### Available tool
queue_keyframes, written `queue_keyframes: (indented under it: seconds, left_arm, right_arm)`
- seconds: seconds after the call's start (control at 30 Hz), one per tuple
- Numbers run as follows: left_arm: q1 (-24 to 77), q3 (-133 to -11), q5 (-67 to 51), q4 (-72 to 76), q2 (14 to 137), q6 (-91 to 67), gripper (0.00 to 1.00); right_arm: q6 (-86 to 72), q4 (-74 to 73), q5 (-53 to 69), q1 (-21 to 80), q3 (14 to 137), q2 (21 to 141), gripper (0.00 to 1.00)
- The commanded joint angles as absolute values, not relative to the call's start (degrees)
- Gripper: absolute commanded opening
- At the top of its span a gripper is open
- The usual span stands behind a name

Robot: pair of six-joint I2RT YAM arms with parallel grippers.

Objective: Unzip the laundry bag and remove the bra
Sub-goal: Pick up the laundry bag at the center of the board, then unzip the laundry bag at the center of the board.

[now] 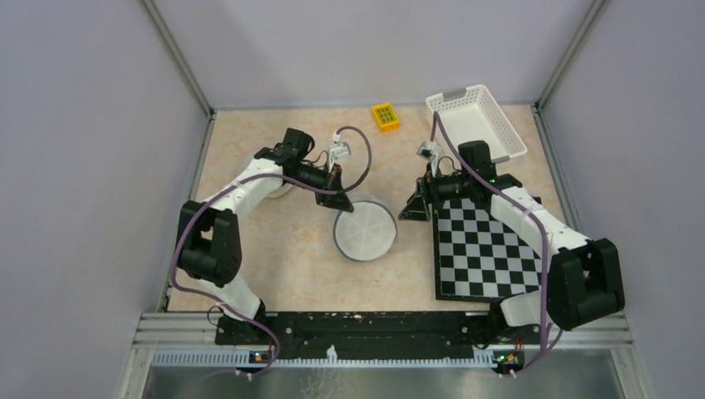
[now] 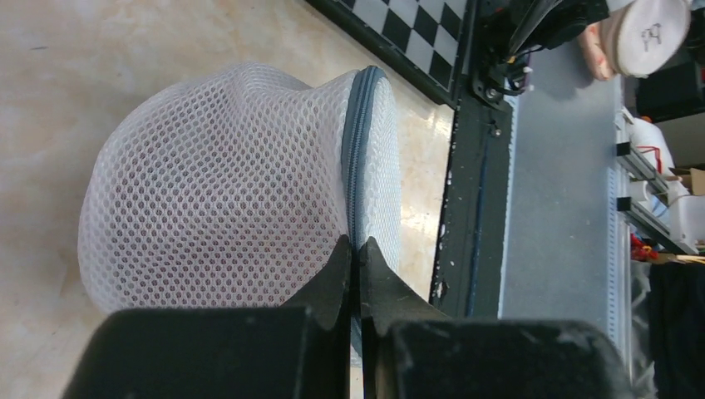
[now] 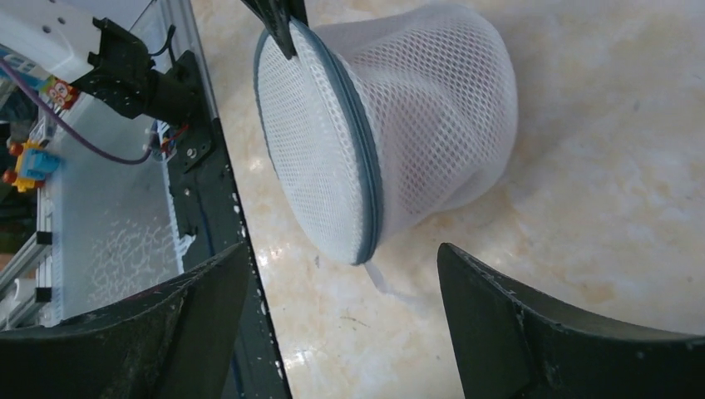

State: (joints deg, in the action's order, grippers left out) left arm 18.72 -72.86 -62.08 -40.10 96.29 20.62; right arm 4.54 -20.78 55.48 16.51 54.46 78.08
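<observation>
**Obs:** Where is the bag, and what have you got?

**Me:** The laundry bag (image 1: 364,233) sits mid-surface (image 1: 283,266), between my 2 arms and just left of the checkered mat (image 1: 490,249). My left claw (image 2: 356,249) is pinched closed at the far rim, with its tips meeting right on the grey zipper (image 2: 356,158). I can't tell whether the pull tab is between them. My right claw (image 3: 341,253) hangs beside the bag with its jaws spread wide and holding nothing.

**Obs:** Material?

**Me:** It's a white honeycomb mesh, soft and springy, in a drum shape with 1 flat round face. The zipper tape runs round that face's edge. The side wall dents easily, so it looks lightly stuffed. The bra isn't readable through the mesh, and the zip is shut everywhere I can see it.

**Obs:** How do you do this step well?

**Me:** My judgement is to brace first. The right claw should close on a fold of mesh near the zip, opposite the pull, so the drum can't roll or trail after me. Then the left draws along the curve of the tape, not straight off it. I keep the pull low and slow, because mesh snags in the teeth.

**Obs:** Risk?

**Me:** If I've only got tape and no tab, the whole bag drags. I'd check for that early.
</observation>
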Motion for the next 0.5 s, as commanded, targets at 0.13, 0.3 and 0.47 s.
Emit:
queue_keyframes:
  seconds: [0.13,0.3,0.47]
  left_arm:
    - [19.5,-75.3,-71.2,-45.5,96.7,26.9,0.0]
    - [19.7,-74.3,-71.9,-45.5,97.0,27.4,0.0]
    - [19.7,-74.4,-70.4,-43.7,97.4,25.9,0.0]
  right_arm:
    - [5.4,-14.2,53.5,25.4,54.6,82.8,0.78]
    - [4.4,-12.0,53.2,28.5,54.0,84.5,0.66]
    - [0.6,-9.3,53.7,28.8,53.7,84.2,0.37]
